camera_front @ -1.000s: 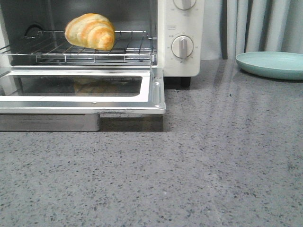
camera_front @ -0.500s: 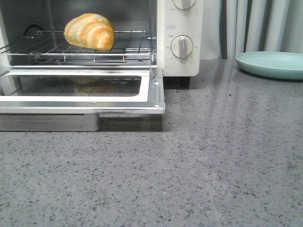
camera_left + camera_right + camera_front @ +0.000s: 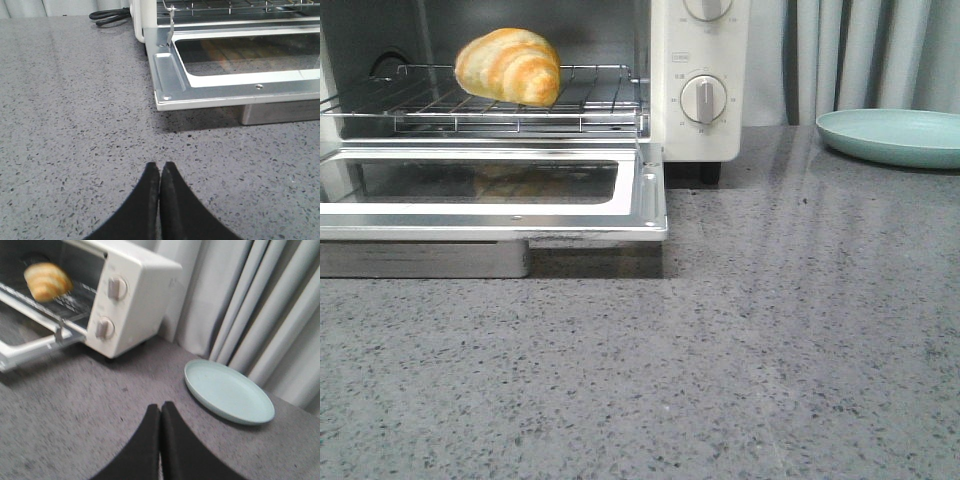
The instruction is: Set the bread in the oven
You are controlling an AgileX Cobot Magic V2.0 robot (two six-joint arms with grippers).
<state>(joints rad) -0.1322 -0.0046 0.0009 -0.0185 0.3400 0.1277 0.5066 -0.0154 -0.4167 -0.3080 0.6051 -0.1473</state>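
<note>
Nothing moved since earlier frames: golden-orange cream-striped croissant bread (image 3: 509,66) sits on the wire rack (image 3: 520,105) inside the white toaster oven (image 3: 700,120), door (image 3: 570,200) down.
Left tool (image 3: 160,172) closed, empty, over grey speckled worktop (image 3: 770,330), door corner ahead. Right tool (image 3: 160,415) closed, empty; pale green round plate (image 3: 227,392) just ahead, oven well apart.

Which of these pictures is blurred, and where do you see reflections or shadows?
Right wrist view: soft and smeared, the bread and oven dials lack sharp edges. Front view: sharp; the bread's reflection shows in the open door glass, and a dark shadow lies under the door. Left wrist view: sharp, shadow under the door edge.
</note>
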